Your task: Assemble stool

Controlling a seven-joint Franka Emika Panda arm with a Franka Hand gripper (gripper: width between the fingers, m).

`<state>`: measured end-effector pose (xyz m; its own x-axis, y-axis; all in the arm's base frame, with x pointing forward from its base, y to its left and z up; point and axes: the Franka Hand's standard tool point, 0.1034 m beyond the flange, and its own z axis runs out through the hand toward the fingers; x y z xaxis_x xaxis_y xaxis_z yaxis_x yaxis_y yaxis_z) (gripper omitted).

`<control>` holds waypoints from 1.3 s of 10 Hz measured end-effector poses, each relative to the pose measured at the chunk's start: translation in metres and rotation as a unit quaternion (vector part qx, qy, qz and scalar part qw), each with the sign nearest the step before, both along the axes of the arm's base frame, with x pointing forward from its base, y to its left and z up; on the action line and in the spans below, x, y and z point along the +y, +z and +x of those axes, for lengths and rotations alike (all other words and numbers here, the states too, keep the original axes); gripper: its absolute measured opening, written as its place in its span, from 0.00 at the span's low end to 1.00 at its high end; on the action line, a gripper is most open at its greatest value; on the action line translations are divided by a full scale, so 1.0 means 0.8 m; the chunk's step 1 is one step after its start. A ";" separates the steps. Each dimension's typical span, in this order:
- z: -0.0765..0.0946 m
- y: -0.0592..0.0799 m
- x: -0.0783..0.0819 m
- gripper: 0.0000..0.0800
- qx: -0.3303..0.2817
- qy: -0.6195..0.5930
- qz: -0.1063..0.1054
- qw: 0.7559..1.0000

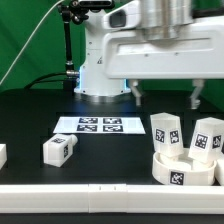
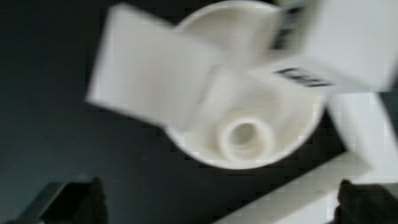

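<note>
The stool's round white seat [image 1: 176,172] lies near the front edge at the exterior view's right. Two chunky white tagged legs [image 1: 165,133] [image 1: 208,135] stand upright at its far rim; whether they are fitted into it I cannot tell. A third leg [image 1: 60,150] lies on its side to the left. My gripper [image 1: 166,95] hangs open above the seat and the two legs, holding nothing. In the wrist view the seat [image 2: 240,115] shows a round socket, two legs [image 2: 151,70] [image 2: 329,50] overlap it, and the gripper [image 2: 217,200] has only dark table and part of the long white bar between its fingers [image 2: 71,205].
The marker board [image 1: 97,125] lies flat at the table's middle. A long white bar [image 1: 90,190] edges the front, seen also as the white bar [image 2: 302,195] in the wrist view. Another white part [image 1: 2,155] is cut off at the left edge. The robot base [image 1: 100,70] stands behind.
</note>
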<state>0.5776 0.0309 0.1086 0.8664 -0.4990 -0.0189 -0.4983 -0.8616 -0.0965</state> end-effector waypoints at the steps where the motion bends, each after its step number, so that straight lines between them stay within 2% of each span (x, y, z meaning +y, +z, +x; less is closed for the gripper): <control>1: 0.001 -0.002 -0.022 0.81 -0.003 0.016 -0.004 1.000; 2: 0.004 -0.002 -0.042 0.81 -0.005 0.027 -0.007 1.000; 3: 0.005 -0.006 -0.054 0.81 -0.005 0.034 -0.008 0.999; 5: 0.005 -0.007 -0.047 0.81 -0.004 0.036 -0.008 0.999; 7: 0.004 -0.008 -0.050 0.81 -0.004 0.036 -0.008 0.999; 9: 0.002 -0.018 -0.094 0.81 0.000 0.039 -0.017 0.999; 11: 0.008 -0.029 -0.136 0.81 -0.004 0.064 -0.026 0.998; 12: 0.011 -0.033 -0.144 0.81 -0.007 0.065 -0.030 0.997; 13: 0.011 -0.033 -0.140 0.81 -0.007 0.067 -0.029 0.997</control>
